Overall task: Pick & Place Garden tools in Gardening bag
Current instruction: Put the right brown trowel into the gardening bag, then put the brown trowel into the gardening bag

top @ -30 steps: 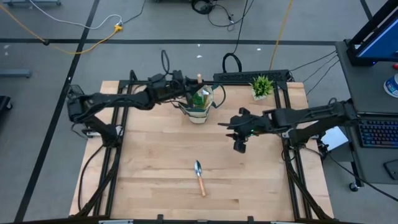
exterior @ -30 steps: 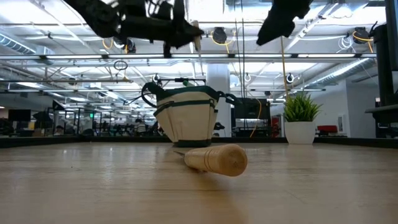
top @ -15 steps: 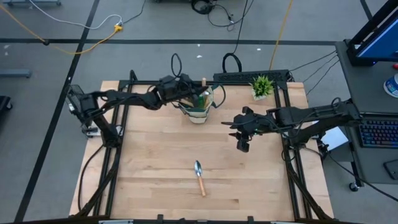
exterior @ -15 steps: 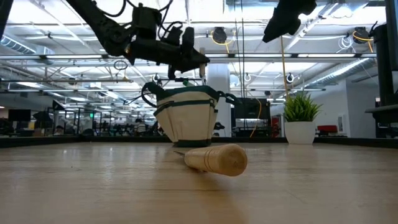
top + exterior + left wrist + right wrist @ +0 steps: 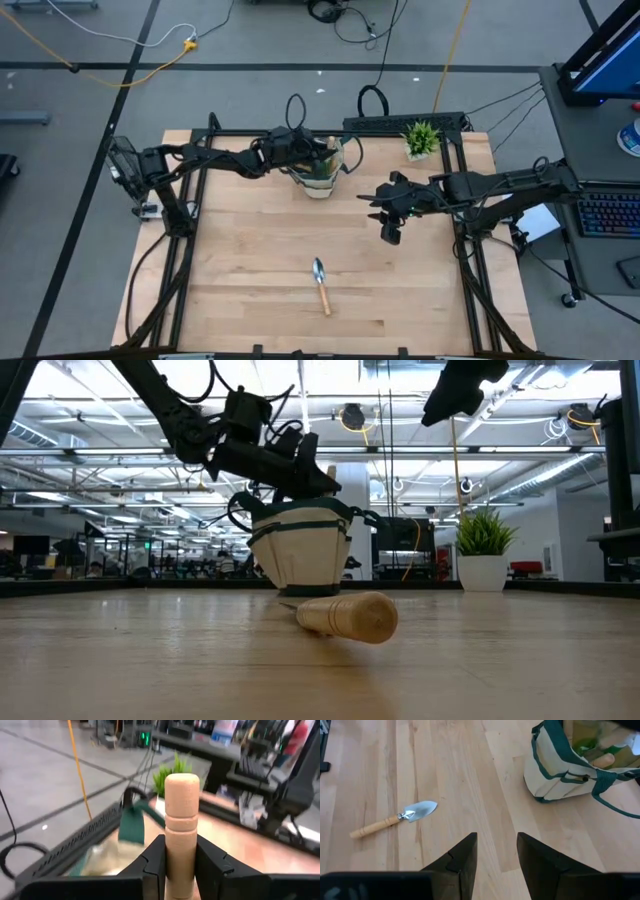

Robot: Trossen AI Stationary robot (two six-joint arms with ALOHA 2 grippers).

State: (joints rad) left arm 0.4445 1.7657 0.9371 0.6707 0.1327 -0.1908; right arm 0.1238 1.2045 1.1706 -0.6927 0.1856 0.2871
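Note:
The beige gardening bag [image 5: 322, 172] with its dark green band stands at the table's far middle; it also shows in the low view [image 5: 300, 552] and the right wrist view [image 5: 567, 767]. Tool handles and something green stick out of it. My left gripper [image 5: 306, 153] is over the bag's opening, shut on a wooden tool handle [image 5: 182, 815]. A wooden-handled silver trowel [image 5: 320, 282] lies flat on the table's near middle and shows in the right wrist view [image 5: 395, 820]. My right gripper [image 5: 388, 230] hangs open and empty, right of the bag. My left gripper pinches the wooden handle between its two fingers [image 5: 156, 865], a little below its grooved, rounded free end [image 5: 182, 785]. The fingers come from the table's left, slanting down, and lie across the handle. The handle stands about upright, its rounded end up. The fingers hide the tool's lower part.
A small potted green plant [image 5: 422, 138] [image 5: 483, 555] stands at the far right corner, right of the bag. The wide wooden tabletop [image 5: 250, 260] lies between the bag and the trowel. Black frame rails run along the table's left and right edges.
My left gripper has carried the wooden-handled tool toward the table's right and down, from high above the bag to just over the bag's rim, staying shut on the handle. The bag and the trowel have kept still.

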